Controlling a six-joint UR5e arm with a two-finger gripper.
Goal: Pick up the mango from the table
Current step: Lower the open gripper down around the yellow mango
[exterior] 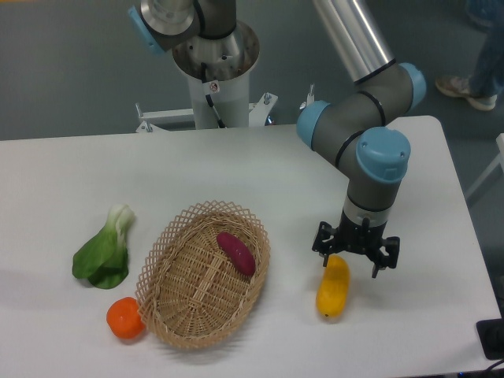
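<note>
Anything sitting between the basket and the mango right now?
No. The fixed camera shows only bare white table between the wicker basket and the mango. The gripper hangs open over the mango's upper end, not in that gap.

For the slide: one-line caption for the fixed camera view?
Open pincer poised over the top end of the mango on the white table, beside a wicker basket holding a purple sweet potato.

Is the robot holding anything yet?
No, nothing is held. The open end effector hovers over the top end of the long yellow mango, which lies on the table.
</note>
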